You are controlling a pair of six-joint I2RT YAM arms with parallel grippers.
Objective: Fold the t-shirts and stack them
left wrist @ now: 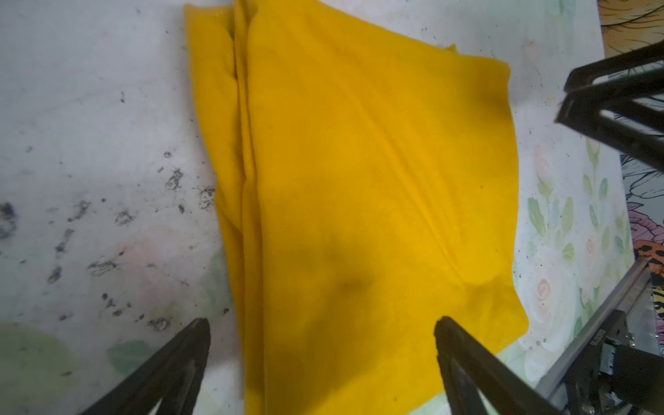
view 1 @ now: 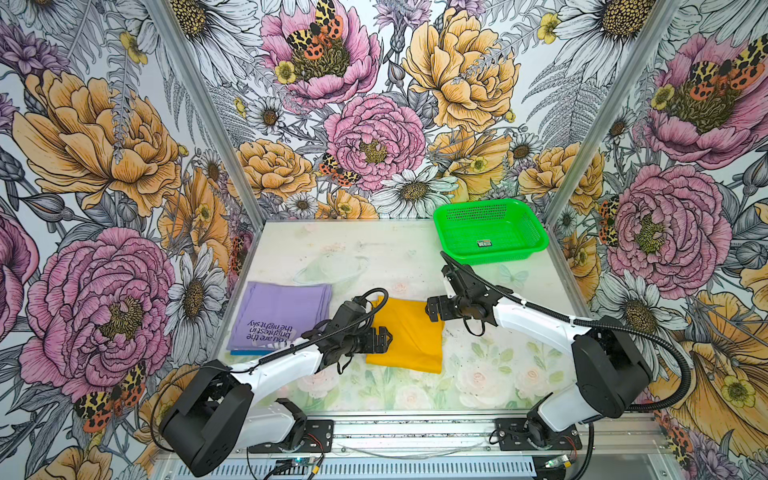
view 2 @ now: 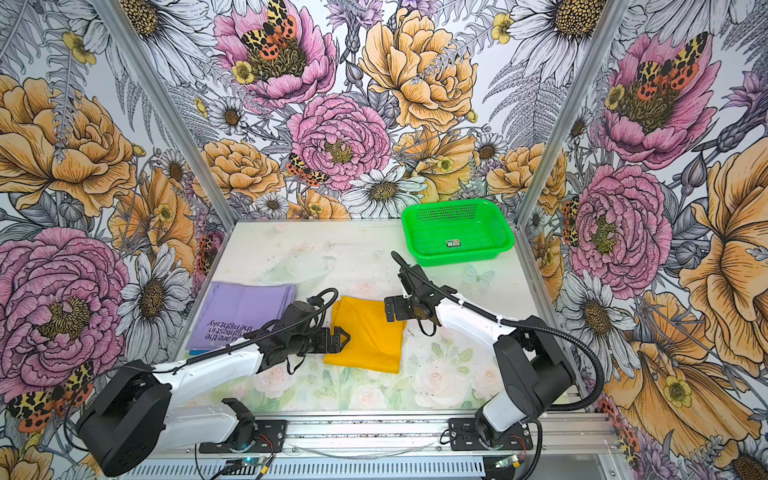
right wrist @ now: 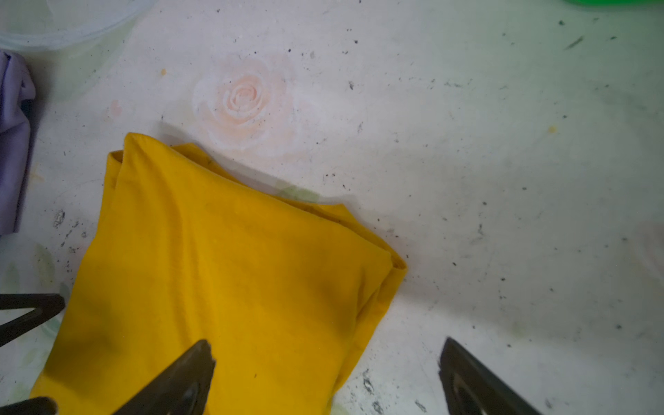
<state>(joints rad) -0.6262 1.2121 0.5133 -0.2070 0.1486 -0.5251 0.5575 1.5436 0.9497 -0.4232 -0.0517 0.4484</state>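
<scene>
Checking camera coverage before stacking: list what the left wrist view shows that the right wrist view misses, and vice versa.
Left wrist only: a metal frame rail. Right wrist only: the lavender t-shirt and a sliver of the green basket. Both: the folded yellow t-shirt lying on the table, seen between that arm's own open jaws.

Bright even light, soft shadows, wrist views slightly blurred
</scene>
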